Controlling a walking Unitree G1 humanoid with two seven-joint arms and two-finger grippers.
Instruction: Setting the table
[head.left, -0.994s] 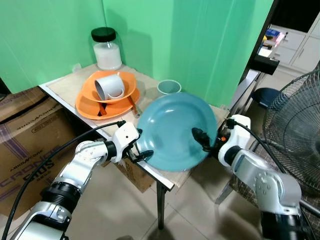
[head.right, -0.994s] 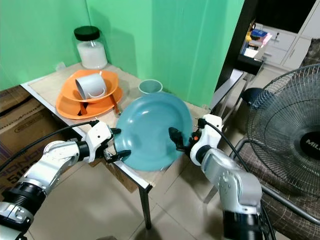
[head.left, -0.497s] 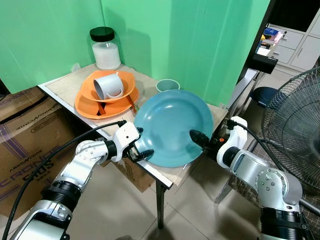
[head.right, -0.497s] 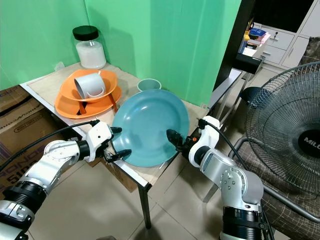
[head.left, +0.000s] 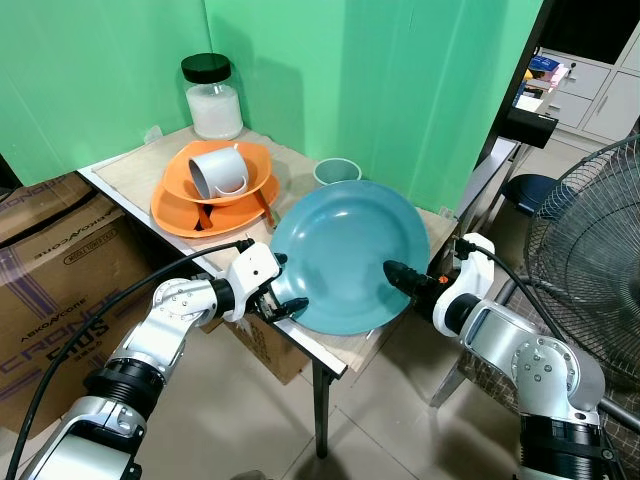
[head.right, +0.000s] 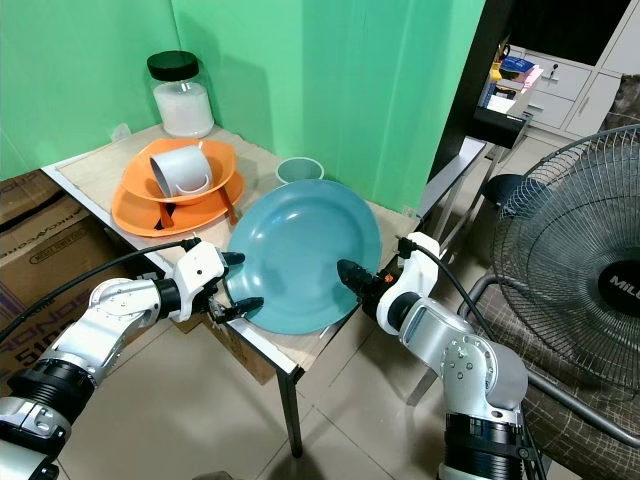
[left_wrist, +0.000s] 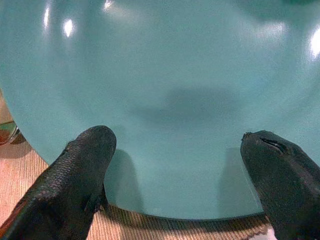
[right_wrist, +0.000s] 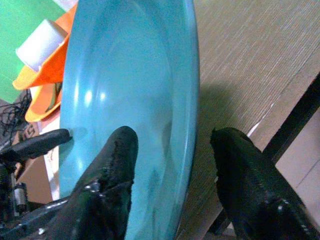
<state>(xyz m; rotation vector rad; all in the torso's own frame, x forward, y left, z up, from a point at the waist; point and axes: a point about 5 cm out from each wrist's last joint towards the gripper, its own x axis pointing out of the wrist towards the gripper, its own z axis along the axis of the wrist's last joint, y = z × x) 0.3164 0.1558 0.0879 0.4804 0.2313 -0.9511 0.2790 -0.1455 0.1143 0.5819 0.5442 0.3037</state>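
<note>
The teal plate (head.left: 350, 255) is tilted up on its near edge at the front corner of the surface (head.left: 135, 175) — a second ago it stood a touch steeper, and it has since leaned back slightly. The left tool (head.left: 281, 289) still straddles the lower-left rim, fingers spread, while the right tool (head.left: 400, 275) brackets the right rim, one finger on each side, not visibly pinching. Probably it is being eased flat — placement is close, not done.

I see a small wooden table (head.left: 130, 175) carrying a lidded jar (head.left: 213, 97) at 11 o'clock, stacked orange dishes at the left, and a green cup (head.left: 336, 172) toward 2.
</note>
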